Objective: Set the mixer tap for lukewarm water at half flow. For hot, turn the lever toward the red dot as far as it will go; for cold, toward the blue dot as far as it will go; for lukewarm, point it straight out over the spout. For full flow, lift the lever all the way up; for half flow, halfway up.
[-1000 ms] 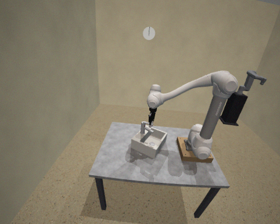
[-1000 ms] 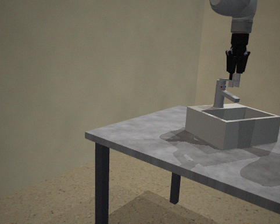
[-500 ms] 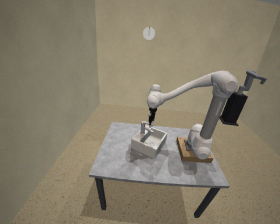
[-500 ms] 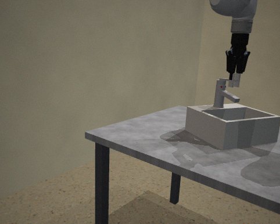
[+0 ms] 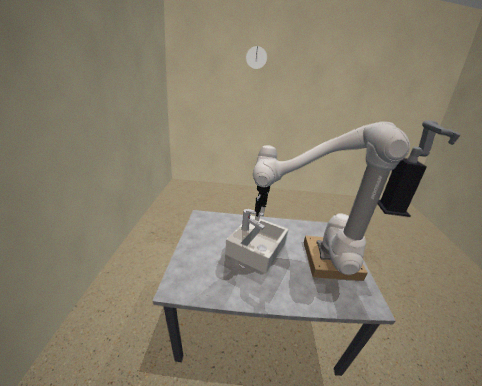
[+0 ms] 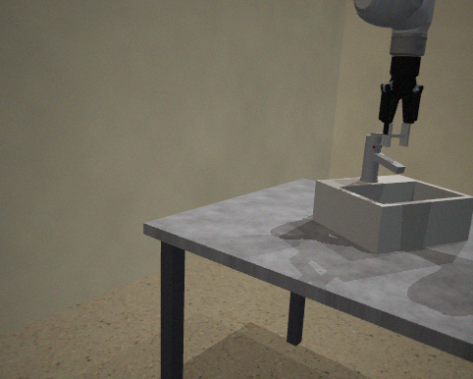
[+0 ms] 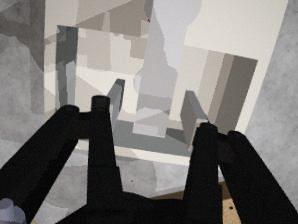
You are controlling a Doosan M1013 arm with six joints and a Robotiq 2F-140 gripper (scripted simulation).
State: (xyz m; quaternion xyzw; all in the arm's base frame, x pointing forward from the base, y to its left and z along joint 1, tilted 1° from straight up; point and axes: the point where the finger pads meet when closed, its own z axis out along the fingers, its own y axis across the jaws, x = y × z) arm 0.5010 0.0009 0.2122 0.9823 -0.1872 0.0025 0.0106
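Note:
The grey mixer tap (image 6: 371, 161) stands at the back edge of the white sink (image 6: 394, 212), with a red dot (image 6: 374, 146) on its side and its spout (image 6: 392, 165) pointing out over the basin. The lever (image 7: 158, 70) runs from the tap's round top toward me, and in the wrist view it covers the spout. My gripper (image 6: 396, 136) hangs straight down over the lever's outer end. Its fingers stand apart on either side of the lever, with a gap on each side. The gripper is open. It also shows in the top view (image 5: 259, 209), above the tap (image 5: 246, 220).
The sink (image 5: 257, 242) sits mid-table. My arm's base stands on a wooden block (image 5: 334, 257) to its right. A black box with a grey handle (image 5: 404, 185) hangs behind the arm. The table edges (image 6: 220, 245) lie to the left and front.

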